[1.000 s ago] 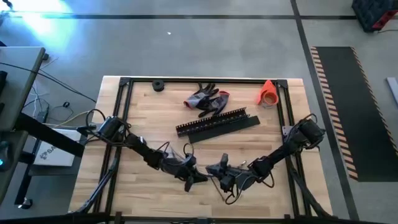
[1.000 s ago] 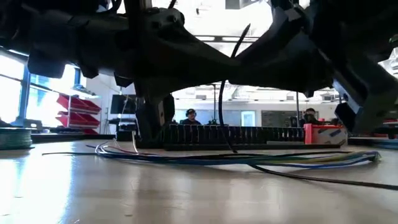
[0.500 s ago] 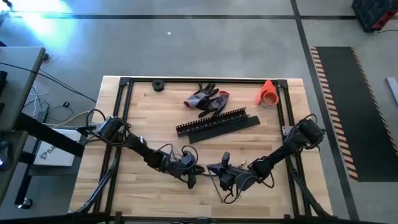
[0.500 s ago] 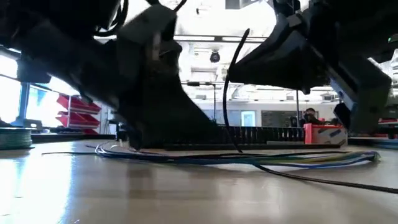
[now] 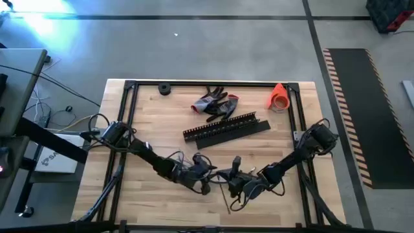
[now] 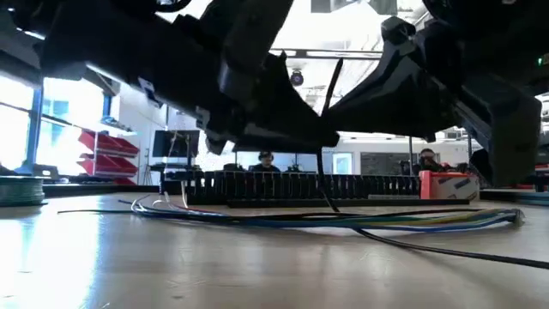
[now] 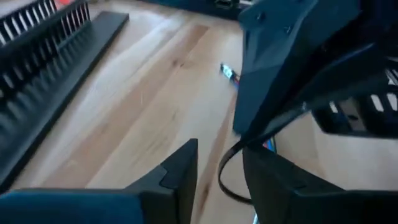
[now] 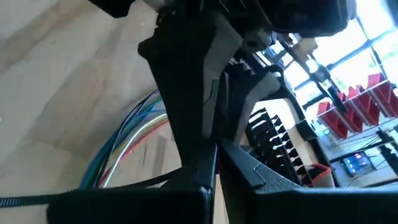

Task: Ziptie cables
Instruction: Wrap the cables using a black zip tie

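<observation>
Both claws meet near the counter's (image 5: 155,123) front middle, above the cables (image 6: 343,219), which lie flat in a long bundle across the wood. Left claw (image 5: 208,169) is narrowly parted around a black ziptie (image 7: 233,168). Right claw (image 5: 228,176) is pinched on that same ziptie, tail sticking up. Black slotted strips (image 5: 226,128) sit behind.

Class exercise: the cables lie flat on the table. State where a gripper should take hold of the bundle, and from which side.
Grip the cables mid-length, where the strands run tight together, not the splayed ends. Come from above, jaws straddling the bundle crosswise, since it lies flat on the wooden table.
</observation>
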Action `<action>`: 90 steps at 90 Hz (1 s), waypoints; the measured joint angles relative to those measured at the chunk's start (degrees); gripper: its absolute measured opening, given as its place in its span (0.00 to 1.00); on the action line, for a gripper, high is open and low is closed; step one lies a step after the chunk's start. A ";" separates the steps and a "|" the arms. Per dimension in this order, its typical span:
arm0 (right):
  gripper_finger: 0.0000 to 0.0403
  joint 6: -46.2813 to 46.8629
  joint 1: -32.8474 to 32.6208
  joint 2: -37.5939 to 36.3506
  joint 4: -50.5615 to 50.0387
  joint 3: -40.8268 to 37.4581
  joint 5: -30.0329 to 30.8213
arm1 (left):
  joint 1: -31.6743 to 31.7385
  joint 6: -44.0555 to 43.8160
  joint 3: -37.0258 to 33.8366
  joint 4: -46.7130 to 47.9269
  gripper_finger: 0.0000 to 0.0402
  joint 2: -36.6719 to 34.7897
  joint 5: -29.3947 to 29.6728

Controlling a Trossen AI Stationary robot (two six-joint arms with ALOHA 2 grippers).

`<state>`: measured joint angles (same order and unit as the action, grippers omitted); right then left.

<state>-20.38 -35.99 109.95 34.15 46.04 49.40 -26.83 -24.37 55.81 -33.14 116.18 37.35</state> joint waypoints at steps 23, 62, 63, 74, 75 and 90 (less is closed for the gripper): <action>0.00 2.13 0.00 0.00 -1.40 0.00 0.03 | -1.28 1.62 2.85 5.43 0.07 0.00 2.06; 0.07 7.80 0.39 -10.54 -20.61 0.00 -11.93 | -0.47 2.04 4.11 11.77 0.00 0.00 2.97; 0.08 7.96 0.39 -11.03 -21.47 0.00 -12.95 | -0.44 2.05 4.11 11.86 0.00 0.00 2.97; 0.20 6.08 -0.09 -15.06 -27.40 0.00 -26.15 | 0.09 2.04 4.11 13.28 0.00 0.00 2.83; 0.21 5.37 -0.24 -15.12 -27.61 0.00 -27.45 | 0.14 2.04 4.11 13.42 0.00 0.00 2.84; 0.35 -8.13 -4.53 -12.76 -26.62 0.00 -37.24 | 0.66 1.98 4.11 14.44 0.00 0.00 2.95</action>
<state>-28.50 -40.51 97.19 7.53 46.04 12.16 -26.17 -22.39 59.92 -18.70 116.18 40.30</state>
